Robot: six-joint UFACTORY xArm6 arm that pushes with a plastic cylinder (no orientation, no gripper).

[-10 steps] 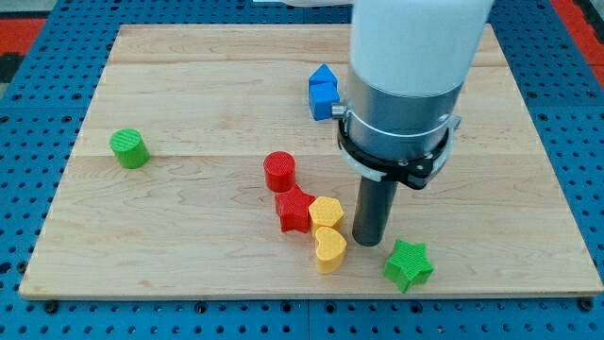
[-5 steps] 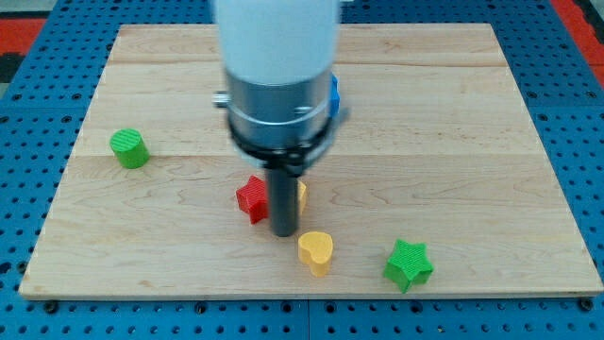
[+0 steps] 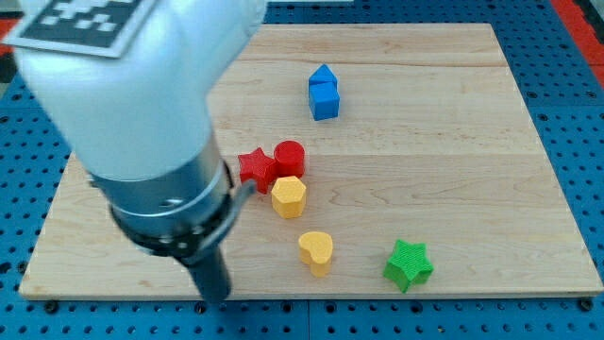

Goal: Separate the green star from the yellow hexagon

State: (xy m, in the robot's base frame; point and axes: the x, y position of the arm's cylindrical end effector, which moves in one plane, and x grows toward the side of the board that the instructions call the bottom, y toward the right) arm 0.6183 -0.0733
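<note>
Now my tip [image 3: 215, 297] swung away lower left, yellow hexagon [image 3: 289, 196] uncovered, well apart from green star [image 3: 409, 264].

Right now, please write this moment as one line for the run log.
my tip: bottom-left edge, touching no block | yellow hexagon: beside red star and red cylinder | green star: apart, lower right

No readable text; only a black-and-white marker pattern [image 3: 80, 21] on the arm.
</note>
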